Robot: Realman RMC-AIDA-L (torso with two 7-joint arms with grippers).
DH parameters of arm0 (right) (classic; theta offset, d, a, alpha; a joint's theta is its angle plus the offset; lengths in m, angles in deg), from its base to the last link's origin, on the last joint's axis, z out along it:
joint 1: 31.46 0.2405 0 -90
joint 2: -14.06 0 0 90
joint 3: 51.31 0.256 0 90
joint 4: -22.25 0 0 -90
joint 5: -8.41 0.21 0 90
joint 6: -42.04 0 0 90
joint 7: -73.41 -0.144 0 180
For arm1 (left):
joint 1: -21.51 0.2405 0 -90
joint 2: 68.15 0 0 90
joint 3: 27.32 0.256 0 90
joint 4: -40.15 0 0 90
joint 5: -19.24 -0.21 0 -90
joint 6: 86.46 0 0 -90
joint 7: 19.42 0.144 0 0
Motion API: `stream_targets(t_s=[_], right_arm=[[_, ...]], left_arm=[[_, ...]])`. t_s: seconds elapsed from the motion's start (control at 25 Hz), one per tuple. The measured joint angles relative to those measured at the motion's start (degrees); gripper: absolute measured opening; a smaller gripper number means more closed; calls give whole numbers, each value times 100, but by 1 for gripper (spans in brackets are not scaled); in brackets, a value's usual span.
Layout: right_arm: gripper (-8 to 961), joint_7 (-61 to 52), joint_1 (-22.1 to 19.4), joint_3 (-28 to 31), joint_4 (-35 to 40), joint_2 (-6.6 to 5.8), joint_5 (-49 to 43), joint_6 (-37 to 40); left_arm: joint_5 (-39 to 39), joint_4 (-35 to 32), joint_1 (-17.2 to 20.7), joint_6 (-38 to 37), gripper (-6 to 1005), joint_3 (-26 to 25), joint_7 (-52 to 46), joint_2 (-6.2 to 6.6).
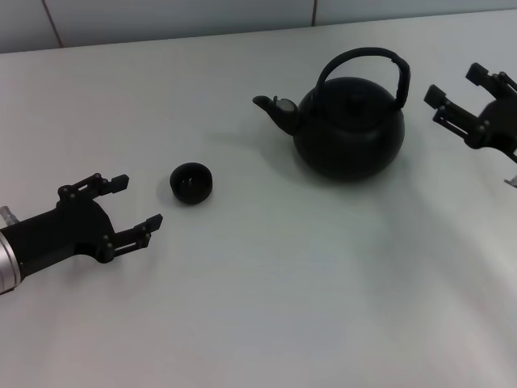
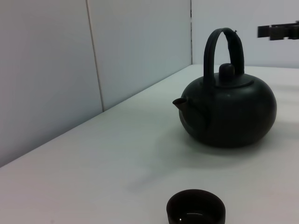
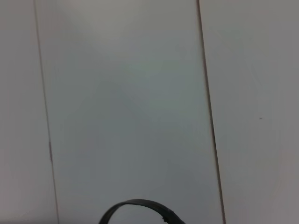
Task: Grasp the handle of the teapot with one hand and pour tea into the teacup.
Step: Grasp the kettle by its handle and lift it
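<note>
You're holding the right hand (image 1: 455,95) wide beside the handle (image 1: 361,56), lining up the grasp; the left hand (image 1: 136,202) is waiting wide near the teacup (image 1: 191,183).

In the right wrist view only the top arc of the handle (image 3: 140,207) shows at the six o'clock edge; the teapot below it is cut off, and that arm's own fingers do not show. In the left wrist view the teacup (image 2: 196,213) is clipped by the six o'clock edge, and a sliver of the right gripper (image 2: 279,31) pokes in at two o'clock, its body out of frame. In the head view the left arm (image 1: 16,255) runs off at nine o'clock, the right gripper's (image 1: 462,90) arm off at three o'clock, and the teapot (image 1: 349,128) hides the table behind it.
</note>
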Motion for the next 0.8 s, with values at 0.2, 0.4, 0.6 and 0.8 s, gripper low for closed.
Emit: stream_targets(t_s=[0.2,0.4,0.6,0.8], right_arm=[[837,12,186,-54,-51,6,4,-312],[838,29,373,-70,-174,1,-6,-639],[837,37,477,-74,-229,8,1,-807],[836,39,573,-74,-252,7,-7,-998]], left_arm=[[-11,1,-3,6,799,-1,-3,-6],[-13,7,-8,9,799,-1,-5,-10],[-14,9,-7,10,799,-1,-5,-7],[-14,10,-5,13,799,5,-5,-4]])
